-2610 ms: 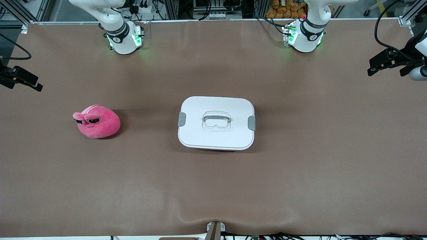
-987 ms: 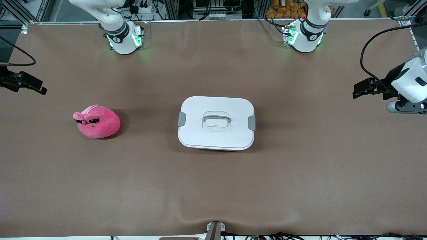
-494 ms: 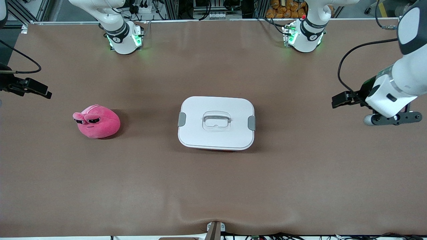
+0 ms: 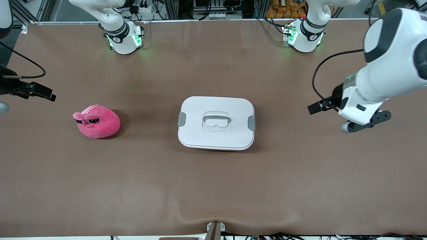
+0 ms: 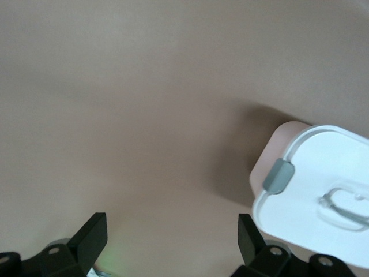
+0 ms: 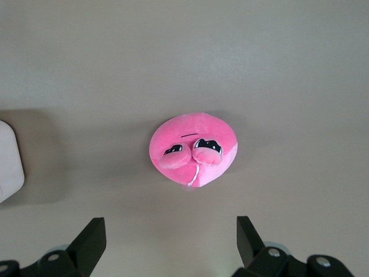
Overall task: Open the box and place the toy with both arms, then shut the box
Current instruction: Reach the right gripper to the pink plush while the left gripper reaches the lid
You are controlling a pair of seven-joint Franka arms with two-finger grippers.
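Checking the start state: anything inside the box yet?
Cannot tell. The white lid sits on the box with both grey clips at its sides, covering the inside. The pink toy lies on the table, apart from it.

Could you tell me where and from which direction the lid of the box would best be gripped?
Grip the lid by the handle recessed in its middle, coming straight down from above. The handle is a bar lying along the box's length, so the fingers should close across it. The grey side clips look shut, so they probably need releasing first.
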